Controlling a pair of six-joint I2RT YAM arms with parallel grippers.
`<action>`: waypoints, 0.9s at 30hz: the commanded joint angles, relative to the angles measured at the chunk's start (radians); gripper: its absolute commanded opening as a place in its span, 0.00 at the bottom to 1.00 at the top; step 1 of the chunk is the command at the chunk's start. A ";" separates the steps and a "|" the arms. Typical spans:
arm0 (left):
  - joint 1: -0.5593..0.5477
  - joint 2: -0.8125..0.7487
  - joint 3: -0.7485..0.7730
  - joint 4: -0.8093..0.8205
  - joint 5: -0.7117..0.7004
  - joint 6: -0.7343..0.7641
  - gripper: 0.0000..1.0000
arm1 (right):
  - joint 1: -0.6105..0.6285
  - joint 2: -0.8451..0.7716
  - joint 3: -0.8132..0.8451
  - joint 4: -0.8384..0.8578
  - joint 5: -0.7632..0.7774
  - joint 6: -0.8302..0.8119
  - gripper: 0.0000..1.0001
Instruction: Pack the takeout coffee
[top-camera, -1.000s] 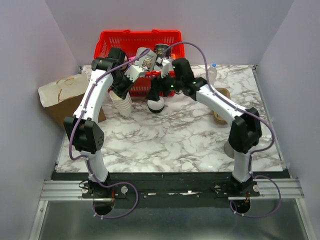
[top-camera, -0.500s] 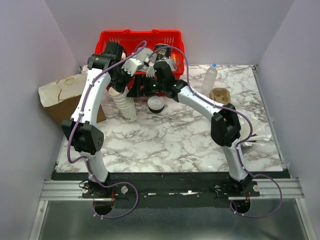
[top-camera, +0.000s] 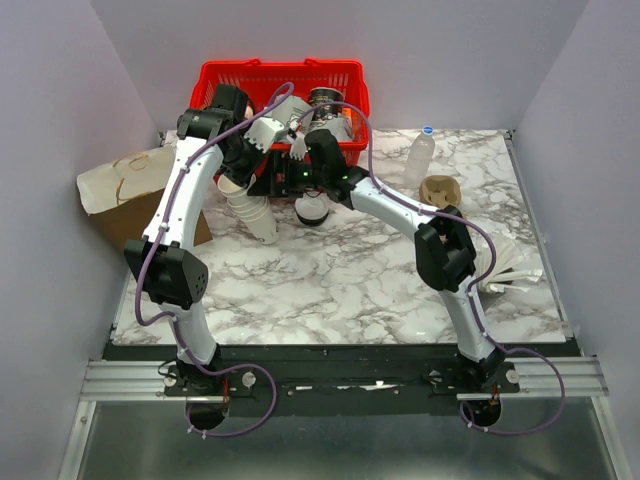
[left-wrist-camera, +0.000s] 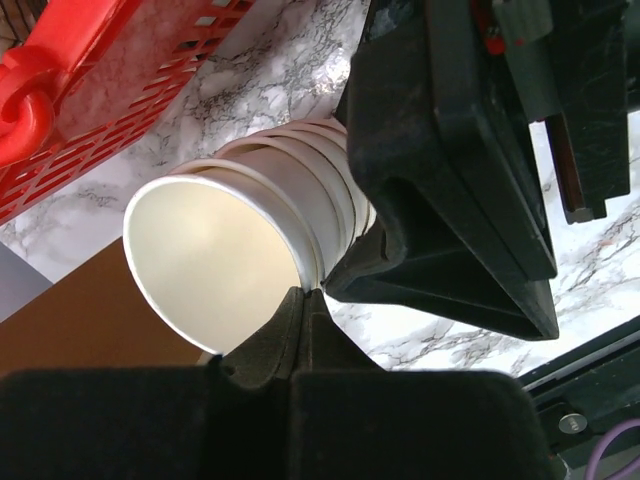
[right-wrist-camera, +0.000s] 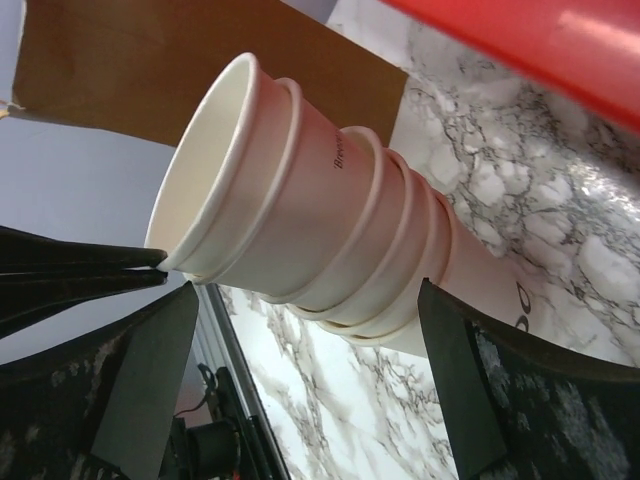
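On tapered nested paper cups (right-wrist-camera: 330, 230), left hand (left-wrist-camera: 303, 292) pinches the rim; open right hand (right-wrist-camera: 307, 290) straddles them.

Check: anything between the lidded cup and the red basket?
Yes. From above, the right gripper lies across the gap between the lidded cup and the front wall of the red basket; its height over the cup is unclear. It stands open around the cup stack, whose top rim the left gripper pinches shut.

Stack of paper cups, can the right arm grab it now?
Probably yes: the open right gripper straddles the stack of paper cups with nothing between; the left gripper only pinches the top rim.
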 joint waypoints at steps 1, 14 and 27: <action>-0.002 -0.014 0.002 -0.118 0.004 -0.015 0.00 | -0.010 -0.015 -0.053 0.076 -0.062 0.082 1.00; -0.004 -0.021 0.019 -0.133 0.030 -0.028 0.00 | -0.013 -0.001 -0.073 0.013 0.007 0.119 1.00; -0.004 -0.037 0.033 -0.142 0.033 -0.035 0.00 | -0.010 0.022 -0.108 -0.081 0.113 0.147 1.00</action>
